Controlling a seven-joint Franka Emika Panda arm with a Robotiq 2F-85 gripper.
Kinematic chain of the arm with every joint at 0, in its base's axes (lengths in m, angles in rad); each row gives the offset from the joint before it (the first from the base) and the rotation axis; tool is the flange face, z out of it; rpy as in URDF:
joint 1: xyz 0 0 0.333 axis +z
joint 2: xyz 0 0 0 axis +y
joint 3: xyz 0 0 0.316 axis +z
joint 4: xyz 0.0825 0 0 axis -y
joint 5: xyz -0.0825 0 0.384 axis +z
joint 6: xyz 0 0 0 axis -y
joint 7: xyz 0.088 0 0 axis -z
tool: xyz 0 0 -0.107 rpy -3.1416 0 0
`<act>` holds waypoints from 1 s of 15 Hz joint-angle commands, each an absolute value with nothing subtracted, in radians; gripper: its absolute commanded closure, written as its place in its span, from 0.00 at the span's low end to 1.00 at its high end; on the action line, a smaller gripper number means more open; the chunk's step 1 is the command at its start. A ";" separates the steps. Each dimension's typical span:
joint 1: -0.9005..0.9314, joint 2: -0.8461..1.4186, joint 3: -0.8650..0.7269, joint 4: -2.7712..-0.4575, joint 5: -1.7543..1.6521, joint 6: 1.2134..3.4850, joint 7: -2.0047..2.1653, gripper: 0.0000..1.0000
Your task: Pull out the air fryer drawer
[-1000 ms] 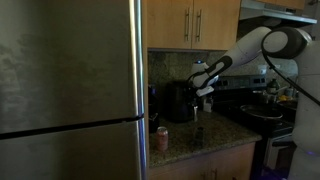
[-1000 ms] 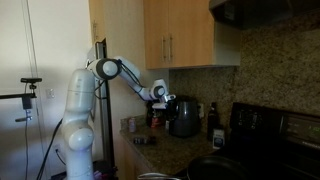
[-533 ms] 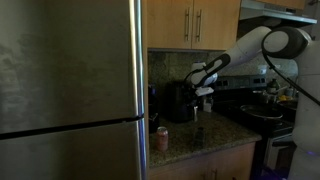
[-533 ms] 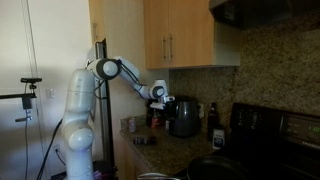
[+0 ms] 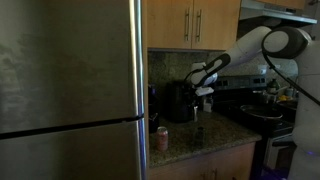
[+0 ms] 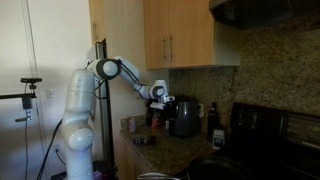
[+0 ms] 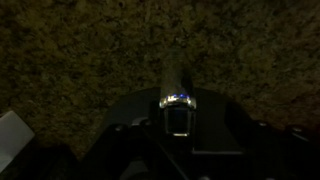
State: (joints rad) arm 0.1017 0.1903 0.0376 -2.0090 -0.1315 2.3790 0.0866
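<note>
Air fryer (image 5: 181,101) stands on the counter (image 5: 206,141), mid-frame in both exterior views. We see our gripper (image 5: 201,85) just beside its top; the fingers are not clenched.

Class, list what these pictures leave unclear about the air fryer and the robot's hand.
- The hand: too small and dark in both exterior views to tell open from shut there; only the wrist view shows, faintly, that the fingers are not clenched.
- The drawer: the air fryer is a dark shape in both exterior views, so the drawer's position is unreadable.
- Wrist view: dim and blurred, so the shiny metal piece cannot be identified.
</note>
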 commanded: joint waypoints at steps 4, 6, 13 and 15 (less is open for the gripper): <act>0.097 0.188 0.035 -1.998 -0.133 2.332 0.111 0.81; 0.095 0.188 0.038 -2.003 -0.119 2.357 0.110 0.91; 0.072 0.192 0.054 -1.982 -0.044 2.291 -0.050 0.91; 0.069 0.195 0.052 -1.978 -0.038 2.294 -0.080 0.91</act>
State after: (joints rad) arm 0.0839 0.1903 0.0288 -1.9946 -0.0753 2.3379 -0.0045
